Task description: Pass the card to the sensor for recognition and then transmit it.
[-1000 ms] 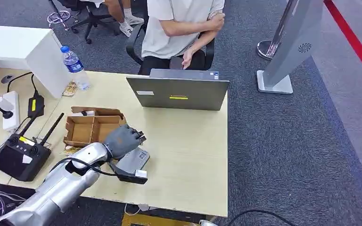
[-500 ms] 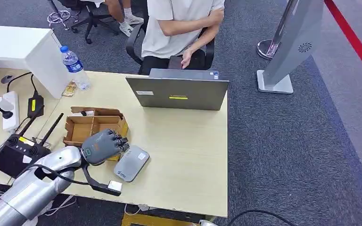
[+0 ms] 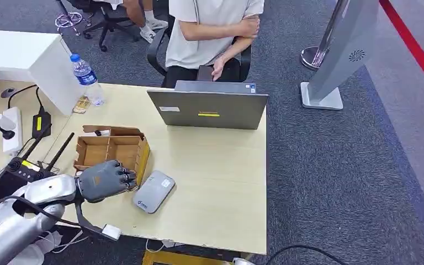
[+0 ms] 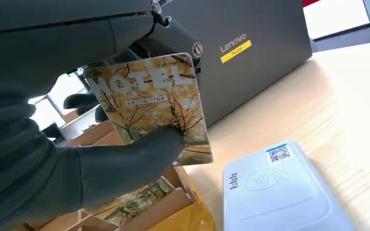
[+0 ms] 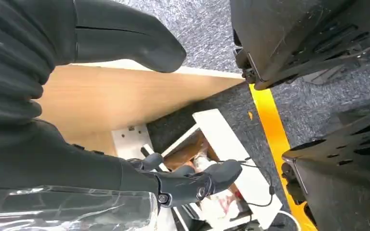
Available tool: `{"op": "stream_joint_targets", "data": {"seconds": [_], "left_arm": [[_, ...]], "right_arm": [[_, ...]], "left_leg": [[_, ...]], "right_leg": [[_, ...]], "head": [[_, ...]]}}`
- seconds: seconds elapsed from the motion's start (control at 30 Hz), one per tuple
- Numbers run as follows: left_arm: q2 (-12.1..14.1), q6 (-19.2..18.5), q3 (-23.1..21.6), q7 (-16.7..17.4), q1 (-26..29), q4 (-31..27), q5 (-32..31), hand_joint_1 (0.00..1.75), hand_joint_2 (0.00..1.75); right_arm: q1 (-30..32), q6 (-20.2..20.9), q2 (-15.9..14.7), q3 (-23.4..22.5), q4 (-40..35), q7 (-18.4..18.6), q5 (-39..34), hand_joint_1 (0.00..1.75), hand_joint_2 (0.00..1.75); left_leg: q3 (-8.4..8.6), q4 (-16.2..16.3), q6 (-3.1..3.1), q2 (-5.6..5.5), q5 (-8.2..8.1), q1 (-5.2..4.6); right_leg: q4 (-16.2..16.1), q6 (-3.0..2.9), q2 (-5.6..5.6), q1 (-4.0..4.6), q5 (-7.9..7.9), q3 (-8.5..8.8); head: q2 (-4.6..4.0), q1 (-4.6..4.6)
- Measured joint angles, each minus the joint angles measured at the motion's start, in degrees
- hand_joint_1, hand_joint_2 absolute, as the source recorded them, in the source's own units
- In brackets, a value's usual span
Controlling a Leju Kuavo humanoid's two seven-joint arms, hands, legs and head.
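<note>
Pale wooden desk, my left hand at its near edge with the card

From the left wrist view I see the thumb and fingers pinching the card, printed with autumn trees, just beside the grey sensor and in front of the cardboard box; my right hand hangs below the desk, fingers apart, holding nothing; beyond, a laptop and a seated person

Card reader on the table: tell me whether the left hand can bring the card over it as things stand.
Probably yes. The left hand grips the card right beside the grey card reader, and the table between them looks bare. The cardboard box sits behind the hand, off that path.
</note>
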Motion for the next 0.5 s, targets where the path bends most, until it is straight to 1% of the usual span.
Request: {"op": "stream_joint_targets", "data": {"seconds": [0.13,0.23,0.33,0.5], "left_arm": [[-0.11,-1.14,-0.81,0.0,-0.74,0.04,-0.26,1.75,1.75],[-1.16,-1.27,-2.45,0.37,-1.8,1.01,-0.83,1.75,1.75],[-3.0,-0.2,-4.07,1.25,-2.63,2.71,-1.58,1.75,1.75],[-7.73,2.51,-6.79,3.17,-4.14,7.12,-3.69,1.75,1.75]], "right_arm": [[0.01,0.04,-0.02,0.0,0.0,-0.44,0.88,0.0,1.75],[0.02,0.15,-0.02,0.0,-0.02,-0.5,1.56,0.0,1.75],[0.01,0.24,-0.02,0.0,-0.09,-0.5,1.88,0.0,1.75],[0.01,0.5,-0.02,0.0,-0.11,-0.48,2.84,0.0,1.75]], "left_leg": [[0.0,0.0,0.0,0.01,0.0,-0.01],[0.0,0.01,0.0,-0.02,0.0,-0.01],[0.0,0.01,0.0,0.01,0.0,-0.02],[-0.01,0.02,0.0,-0.02,0.0,-0.02]], "right_leg": [[-0.01,0.0,0.0,-0.01,0.0,-0.01],[-0.02,0.0,-0.02,-0.01,0.0,0.0],[-0.02,0.01,-0.01,-0.02,0.01,0.0],[-0.03,0.01,-0.04,-0.03,0.01,0.0]], "head": [[0.0,-0.02],[0.0,-0.02],[0.0,-0.02],[0.0,-0.02]]}}
